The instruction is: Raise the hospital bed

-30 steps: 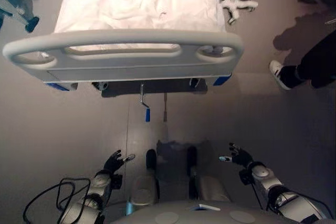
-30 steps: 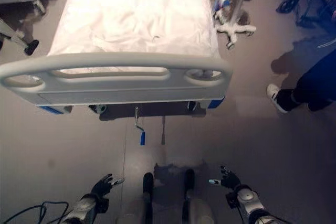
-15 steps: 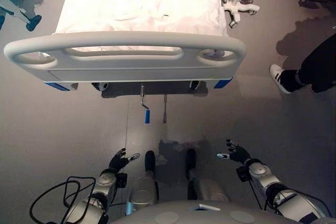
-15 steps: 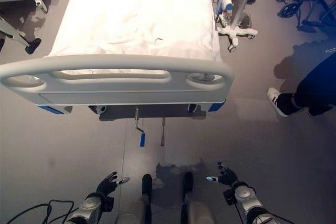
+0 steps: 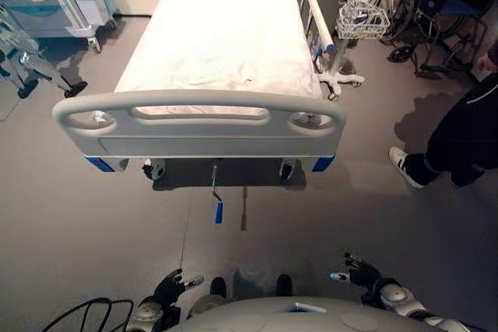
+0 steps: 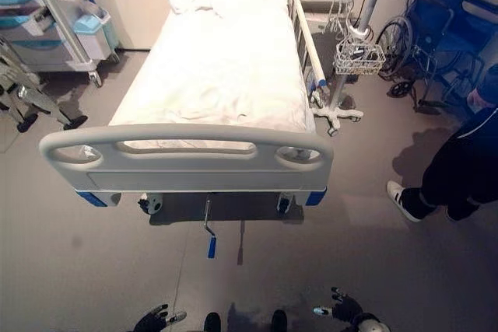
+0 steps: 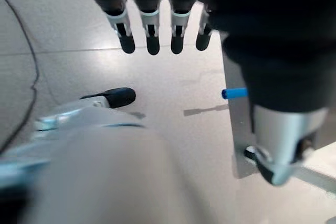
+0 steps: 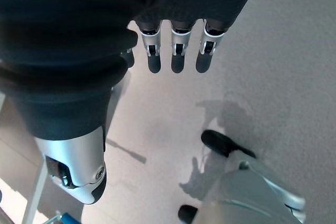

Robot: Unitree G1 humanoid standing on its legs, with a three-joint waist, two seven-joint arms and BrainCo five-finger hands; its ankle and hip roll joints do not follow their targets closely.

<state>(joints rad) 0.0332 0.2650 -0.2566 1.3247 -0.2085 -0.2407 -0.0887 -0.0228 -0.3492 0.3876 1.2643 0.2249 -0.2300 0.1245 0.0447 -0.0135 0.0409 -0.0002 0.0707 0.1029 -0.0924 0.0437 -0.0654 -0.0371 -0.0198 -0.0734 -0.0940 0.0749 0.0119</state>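
The hospital bed [image 5: 226,60] with a white sheet stands ahead, its grey footboard [image 5: 198,124] facing me. Under the footboard a metal crank with a blue grip [image 5: 219,212] hangs down toward the floor; its blue tip [image 7: 233,93] also shows in the left wrist view. My left hand [image 5: 170,287] is low at the bottom left, fingers relaxed and holding nothing. My right hand [image 5: 359,274] is low at the bottom right, also open and holding nothing. Both hands are well short of the crank.
A person's dark-clad leg and white shoe [image 5: 405,167] stand at the right. A wheelchair [image 6: 436,36] and a stand with a wire basket [image 6: 358,56] are beside the bed's right side. A cart with drawers [image 6: 74,17] is at the far left.
The whole picture has shifted: the camera now looks further ahead, showing the full bed and room. Both hands sit lower in view, still open.
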